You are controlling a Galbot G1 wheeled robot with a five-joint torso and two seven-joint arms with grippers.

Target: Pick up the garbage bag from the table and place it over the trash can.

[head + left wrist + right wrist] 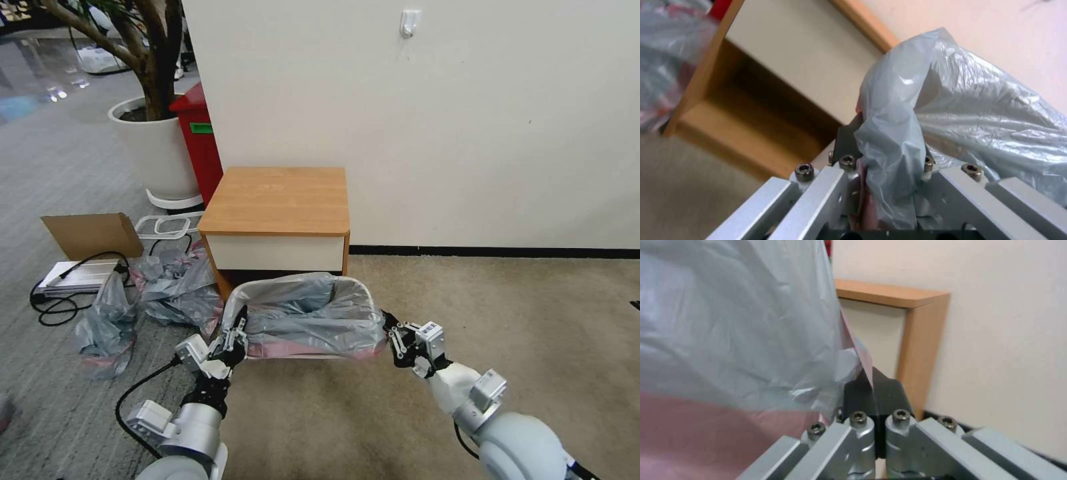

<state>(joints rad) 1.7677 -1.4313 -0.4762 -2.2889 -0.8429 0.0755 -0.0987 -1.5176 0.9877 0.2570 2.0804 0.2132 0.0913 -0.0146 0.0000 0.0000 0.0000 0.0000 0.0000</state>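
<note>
The garbage bag [307, 313], thin grey plastic with a pink band, is spread open over the trash can [235, 297], which stands on the carpet just in front of the table [277, 200]. Only a strip of the can's cream rim shows through the plastic. My left gripper [235, 330] is shut on the bag's edge at the can's left side. My right gripper [390, 330] is shut on the edge at the right side. In the left wrist view the garbage bag [973, 100] bunches between the left gripper [887, 156]. In the right wrist view the right gripper [873, 390] pinches the pink rim of the garbage bag [729, 323].
Other crumpled grey-and-pink bags [173, 287] lie on the floor to the left, near a cardboard sheet [90, 233], a white device with a black cable [77, 273], a red bin [200, 140] and a white planter [157, 147]. A white wall stands behind the table. Open carpet lies to the right.
</note>
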